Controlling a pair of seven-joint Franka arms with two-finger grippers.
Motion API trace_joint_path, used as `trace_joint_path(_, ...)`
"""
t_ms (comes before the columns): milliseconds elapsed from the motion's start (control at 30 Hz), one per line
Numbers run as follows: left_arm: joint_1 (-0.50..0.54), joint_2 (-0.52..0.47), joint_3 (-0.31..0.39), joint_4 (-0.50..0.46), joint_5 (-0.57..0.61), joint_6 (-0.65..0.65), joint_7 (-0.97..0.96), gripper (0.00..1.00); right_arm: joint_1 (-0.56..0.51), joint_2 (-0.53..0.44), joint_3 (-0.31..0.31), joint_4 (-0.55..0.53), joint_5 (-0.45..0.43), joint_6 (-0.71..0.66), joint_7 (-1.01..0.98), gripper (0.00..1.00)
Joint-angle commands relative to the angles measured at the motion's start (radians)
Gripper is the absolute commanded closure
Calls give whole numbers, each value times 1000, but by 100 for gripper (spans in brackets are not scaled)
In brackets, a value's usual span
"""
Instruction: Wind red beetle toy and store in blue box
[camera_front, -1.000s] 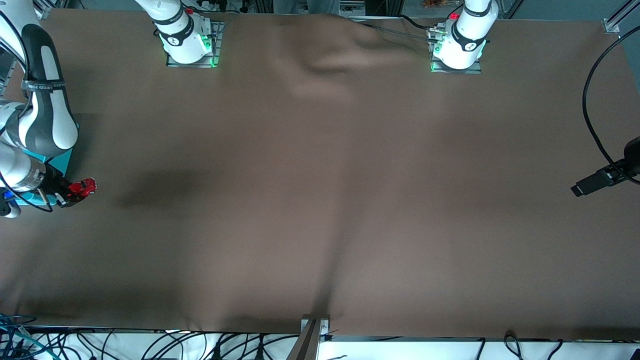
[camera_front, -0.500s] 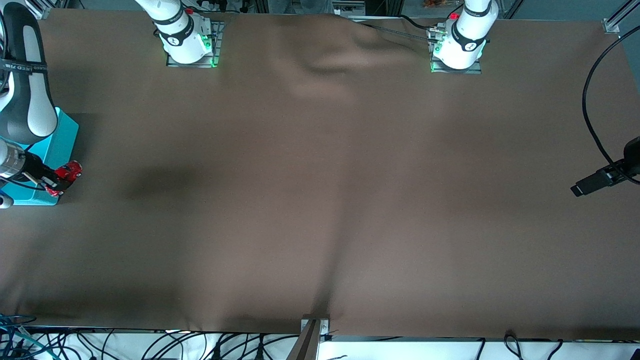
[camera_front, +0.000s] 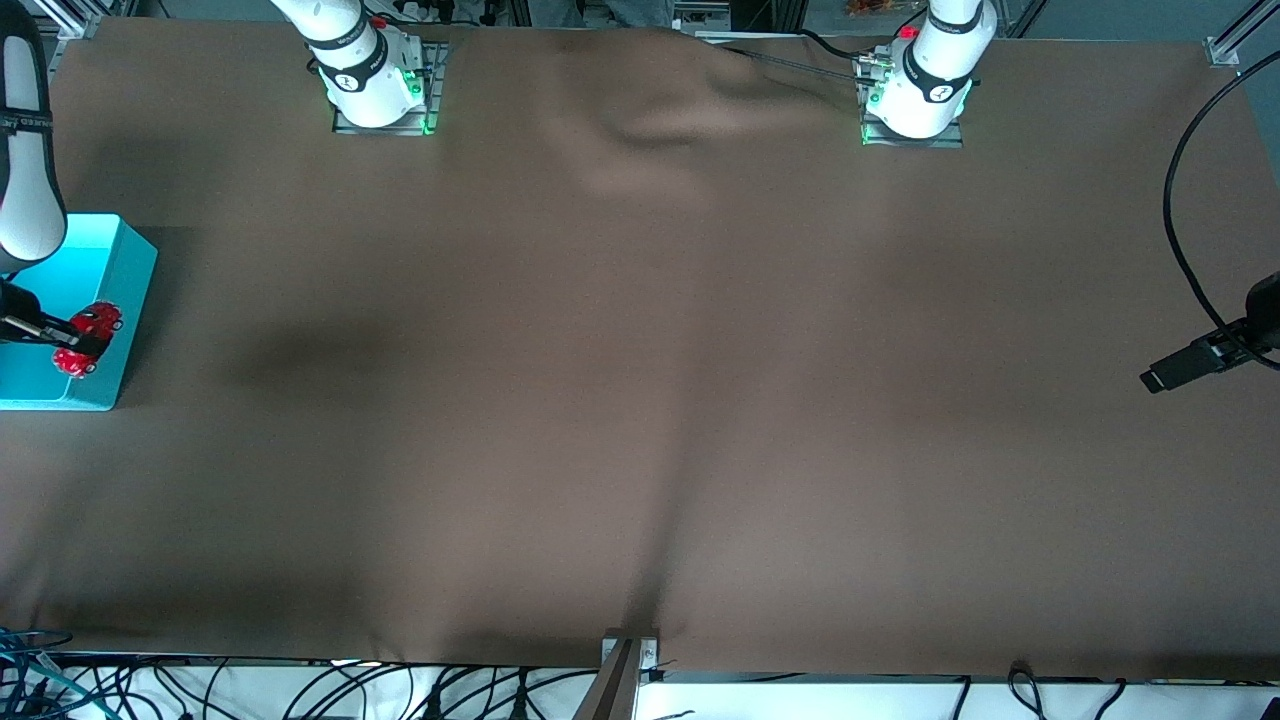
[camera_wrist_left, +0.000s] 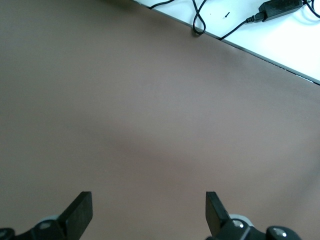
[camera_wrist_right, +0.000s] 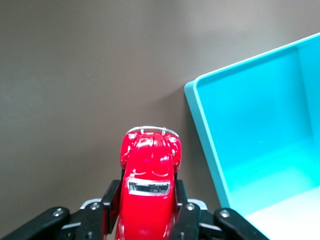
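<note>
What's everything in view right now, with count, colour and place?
beetle: one, red, held in the right tool, up in the air over the box's wall.
box: one, turquoise, open top, at the right arm's end of the table.
table: one, covered in brown cloth.
right tool: shut on the beetle.
left tool: open, empty, above bare cloth; that arm waits.
</note>
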Motion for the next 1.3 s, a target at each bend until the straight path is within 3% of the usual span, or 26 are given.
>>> trace_joint_path(0, -3, 2, 0, 14, 17, 1, 25, 0, -61, 40, 11, -6, -16, 62, -75, 100)
trace_joint_path(733, -1, 2, 0, 14, 17, 1, 25, 0, -184, 215, 42, 5, -9, 275, -201, 100)
trace_joint_path(1133, -1, 2, -1, 14, 17, 1, 25, 0, -192, 255, 56, 11, -3, 298, -201, 100)
trace_joint_path(1267, -1, 2, 0, 14, 17, 1, 25, 0, -192, 261, 57, 16, -2, 300, -201, 79)
